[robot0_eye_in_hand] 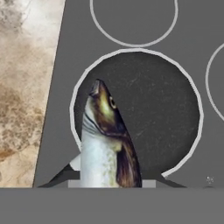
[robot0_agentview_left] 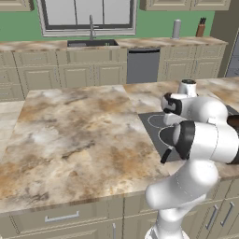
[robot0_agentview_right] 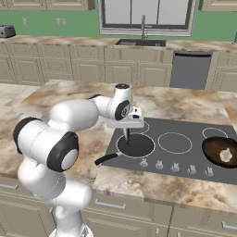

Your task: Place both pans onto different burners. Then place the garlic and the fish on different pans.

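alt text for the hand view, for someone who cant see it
A silver-grey fish with a dark back hangs head-first from the gripper, directly above a flat black pan sitting on a burner of the dark grey cooktop. Marbled beige counter runs along the left.

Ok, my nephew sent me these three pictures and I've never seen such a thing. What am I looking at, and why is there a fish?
It's a simulated kitchen with a white robot arm. Two pictures come from cameras behind the arm, left and right; the third looks down from its hand. The end effector holds a small fish head-down above a flat black pan on a burner of the dark cooktop. A second, brown pan sits on a burner at the far right with a pale lump inside, likely the garlic. The marbled counter surrounds it all.
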Robot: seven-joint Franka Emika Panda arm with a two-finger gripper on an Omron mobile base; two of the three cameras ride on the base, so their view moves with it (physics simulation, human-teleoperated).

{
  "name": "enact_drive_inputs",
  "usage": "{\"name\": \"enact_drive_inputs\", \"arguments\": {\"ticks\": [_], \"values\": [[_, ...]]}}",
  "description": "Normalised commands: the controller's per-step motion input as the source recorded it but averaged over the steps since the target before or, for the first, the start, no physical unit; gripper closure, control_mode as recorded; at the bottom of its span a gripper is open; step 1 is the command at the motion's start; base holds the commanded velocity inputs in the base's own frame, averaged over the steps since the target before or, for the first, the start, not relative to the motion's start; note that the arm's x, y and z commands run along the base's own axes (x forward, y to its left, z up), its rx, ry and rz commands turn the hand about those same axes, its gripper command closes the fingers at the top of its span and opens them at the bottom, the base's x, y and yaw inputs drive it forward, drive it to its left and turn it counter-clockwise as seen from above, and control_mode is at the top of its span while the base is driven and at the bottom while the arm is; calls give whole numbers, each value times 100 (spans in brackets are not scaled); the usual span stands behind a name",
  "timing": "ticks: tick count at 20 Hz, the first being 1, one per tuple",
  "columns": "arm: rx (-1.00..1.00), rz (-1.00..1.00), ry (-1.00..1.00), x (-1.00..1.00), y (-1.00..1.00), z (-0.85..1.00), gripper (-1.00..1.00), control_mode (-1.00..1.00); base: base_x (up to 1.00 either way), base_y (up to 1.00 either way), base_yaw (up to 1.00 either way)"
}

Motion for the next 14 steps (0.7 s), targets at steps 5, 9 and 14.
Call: {"name": "enact_drive_inputs", "arguments": {"ticks": [5,9,14], "values": [[0,0,0,8,-9,-31,100,-100,0,0,0],[0,0,0,11,-8,-30,100,-100,0,0,0],[0,1,0,12,-11,-24,100,-100,0,0,0]]}}
